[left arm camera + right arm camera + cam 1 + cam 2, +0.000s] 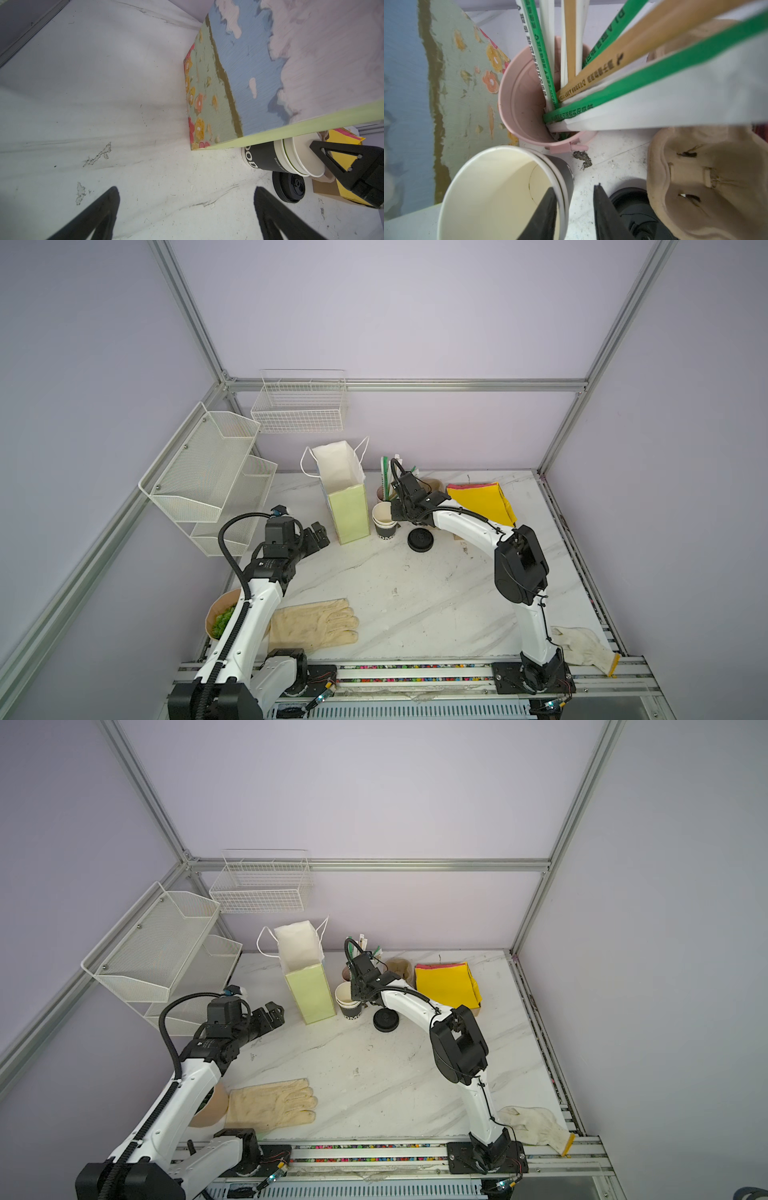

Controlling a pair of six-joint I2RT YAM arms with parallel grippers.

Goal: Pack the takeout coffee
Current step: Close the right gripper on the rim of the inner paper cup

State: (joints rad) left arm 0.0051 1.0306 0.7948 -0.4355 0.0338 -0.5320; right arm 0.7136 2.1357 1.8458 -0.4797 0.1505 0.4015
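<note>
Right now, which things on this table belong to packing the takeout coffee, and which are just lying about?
For the job: cream-lined cup, right end effector astride its rim; black lid, off the cup; paper bag.

Lying about: black cup under the cream-lined one, pink cup of straws, cream glove, white glove, yellow paper, wire racks, bowl.

A pale green bag (pixel 351 514), painted with blue sky and orange flowers, stood centre frame beside a cream-lined cup (pixel 383 512), a black lid (pixel 420 540) and yellow envelopes (pixel 482 499) on grey-veined white marble (pixel 395 593).
</note>
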